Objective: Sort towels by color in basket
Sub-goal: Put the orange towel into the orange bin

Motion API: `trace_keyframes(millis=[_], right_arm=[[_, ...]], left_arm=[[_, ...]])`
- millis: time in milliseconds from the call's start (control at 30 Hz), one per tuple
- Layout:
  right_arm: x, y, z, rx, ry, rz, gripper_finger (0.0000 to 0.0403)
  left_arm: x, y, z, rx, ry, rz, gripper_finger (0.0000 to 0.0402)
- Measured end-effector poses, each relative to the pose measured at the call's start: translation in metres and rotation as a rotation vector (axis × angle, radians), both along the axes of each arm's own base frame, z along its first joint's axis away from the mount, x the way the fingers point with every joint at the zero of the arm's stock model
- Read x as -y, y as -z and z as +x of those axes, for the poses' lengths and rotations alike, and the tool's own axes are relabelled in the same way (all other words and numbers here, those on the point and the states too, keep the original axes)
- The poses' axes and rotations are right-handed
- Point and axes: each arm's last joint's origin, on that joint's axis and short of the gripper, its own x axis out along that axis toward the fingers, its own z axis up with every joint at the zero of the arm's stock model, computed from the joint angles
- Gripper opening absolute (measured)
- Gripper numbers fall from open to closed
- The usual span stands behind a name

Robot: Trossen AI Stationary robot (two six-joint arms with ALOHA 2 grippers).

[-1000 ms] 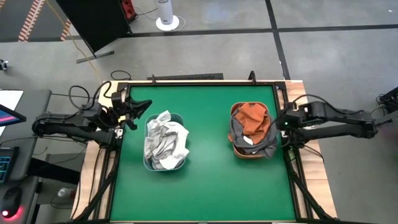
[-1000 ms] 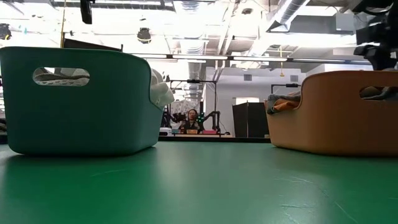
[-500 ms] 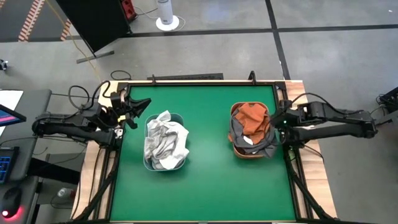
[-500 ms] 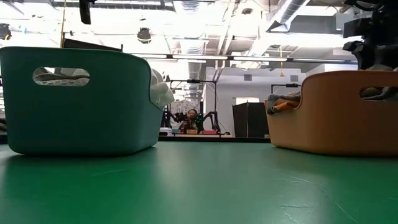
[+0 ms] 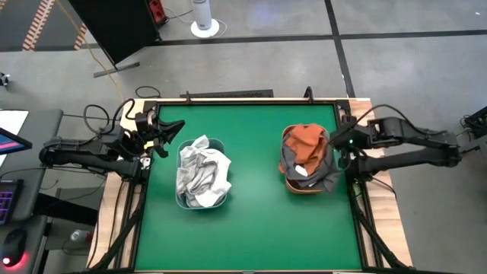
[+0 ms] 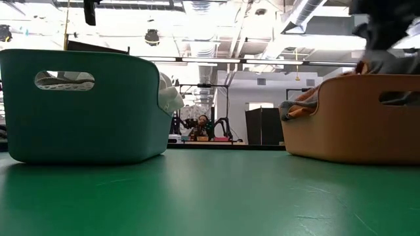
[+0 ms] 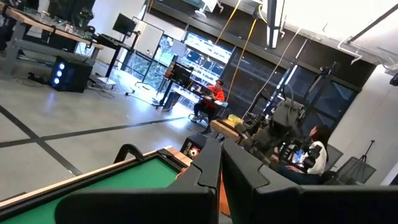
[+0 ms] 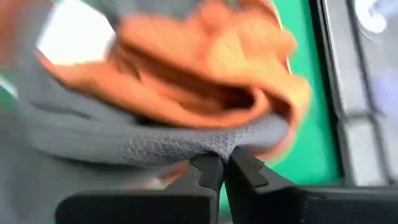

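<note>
An orange basket (image 5: 288, 181) stands on the right of the green table, holding a rust-orange towel (image 5: 307, 141) and a dark grey towel (image 5: 289, 161) that drapes over its rim. My right gripper (image 5: 340, 144) is over the basket's right rim, pointing steeply down, shut on the dark grey towel (image 8: 155, 146). On the left, a teal basket (image 5: 183, 199) holds white and light grey towels (image 5: 202, 171). My left gripper (image 5: 172, 131) waits shut above the table's left edge, holding nothing. My right gripper pinches a fold of the dark grey towel (image 8: 208, 148) between its two fingertips, coming from above and slanting down from the table's right side. The fold is drawn up at the fingers while the rest of the towel still lies in the basket, around and under the rust-orange towel (image 8: 205, 56).
The two baskets stand apart with bare green table (image 5: 255, 205) between and in front of them. The table has a raised frame (image 5: 228, 97) round its edges. In the low view the teal basket (image 6: 85, 105) and the orange basket (image 6: 354, 118) stand as high walls.
My right gripper has shut on the dark grey towel at the orange basket's right rim, tipped less steeply and risen a little, pulling the pinched fold up. The rest of the towel stays in the basket.
</note>
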Motion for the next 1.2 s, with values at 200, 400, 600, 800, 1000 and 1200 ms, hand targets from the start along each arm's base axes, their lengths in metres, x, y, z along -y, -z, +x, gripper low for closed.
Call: trace_keyframes(millis=[200, 400, 600, 800, 1000, 1200], right_arm=[[-0.002, 0.006, 0.038, 0.109, -0.035, 0.188, 0.0021], [0.006, 0.065, 0.064, -0.169, 0.159, 0.184, 0.0031], [0.021, 0.106, 0.072, -0.333, 0.325, 0.235, 0.0029], [0.025, 0.108, 0.078, -0.372, 0.341, 0.245, 0.0047], [0.026, 0.083, 0.082, -0.383, 0.297, 0.238, 0.0079], [0.026, 0.042, 0.082, -0.401, 0.298, 0.238, 0.0139]], left_arm=[[0.000, 0.000, 0.000, 0.000, 0.000, 0.000, 0.0008], [0.000, 0.000, -0.001, 0.008, 0.002, -0.008, 0.0008], [0.000, 0.000, -0.001, 0.009, 0.003, -0.010, 0.0008], [0.000, 0.000, -0.001, 0.007, 0.003, -0.007, 0.0008], [0.000, 0.000, -0.001, 0.007, 0.002, -0.007, 0.0008], [0.000, 0.000, -0.001, 0.007, 0.002, -0.006, 0.0008]])
